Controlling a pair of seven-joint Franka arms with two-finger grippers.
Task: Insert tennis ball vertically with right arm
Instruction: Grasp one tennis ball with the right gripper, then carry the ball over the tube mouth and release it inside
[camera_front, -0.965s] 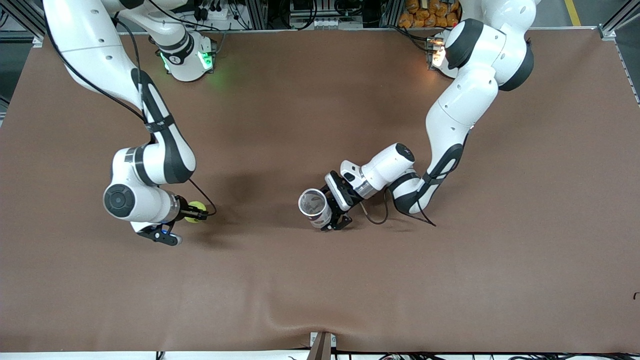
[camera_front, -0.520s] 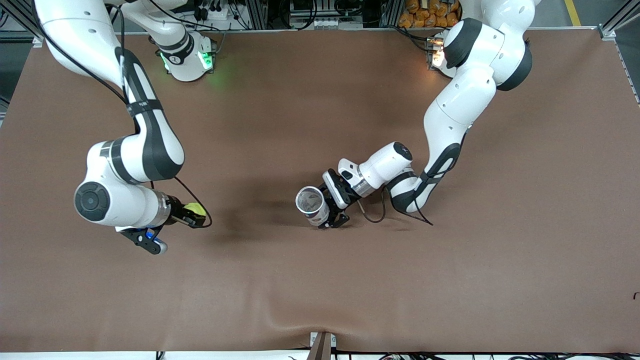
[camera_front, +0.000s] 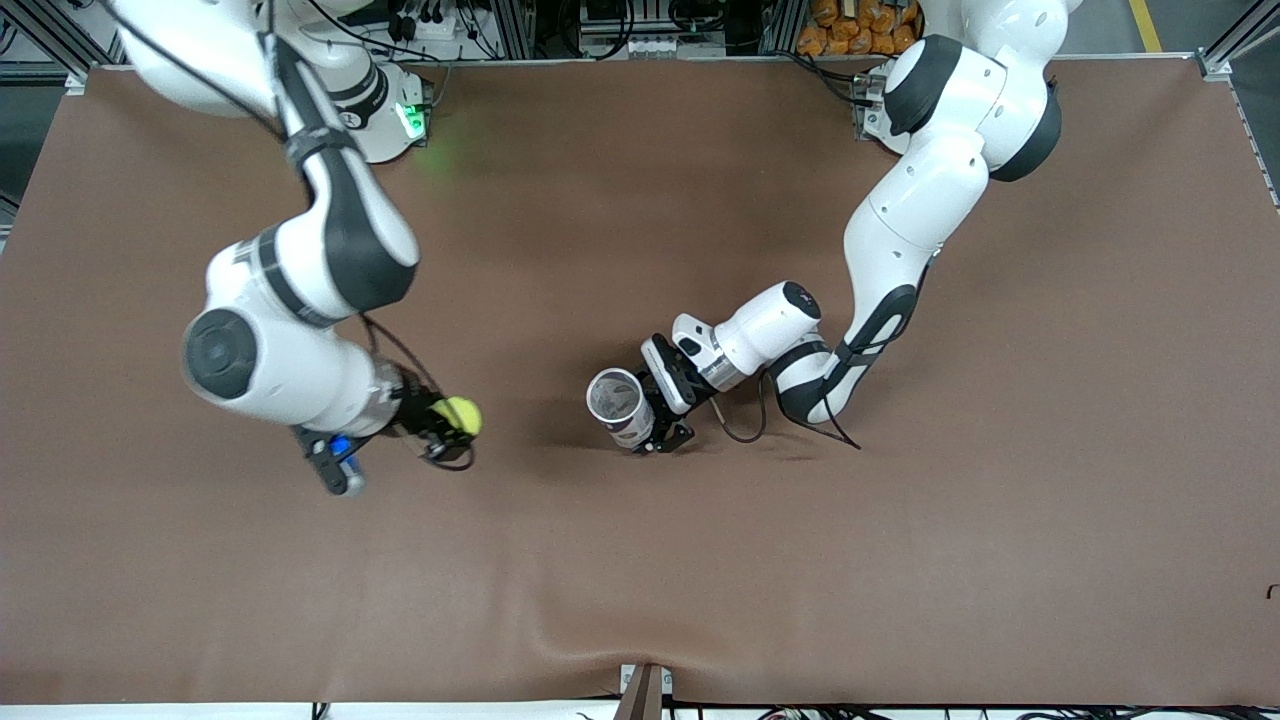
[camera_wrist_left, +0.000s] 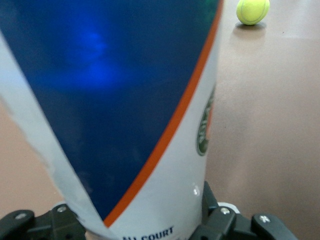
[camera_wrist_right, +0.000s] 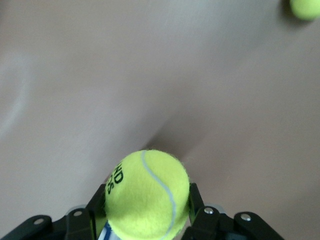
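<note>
- Fuzzy yellow-green tennis ball, round felt, white seam: clamped between the right gripper fingers, lower centre of its wrist view, above the brown table cover.
- Cylindrical blue-white-orange ball can, glossy, open-mouthed, seemingly tilted: grasped by the left gripper, mid-frame.

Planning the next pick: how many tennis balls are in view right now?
2. One tennis ball sits clamped in the right gripper's fingers over the table. A second ball lies on the table, absent from the front view; others may be hidden.
</note>
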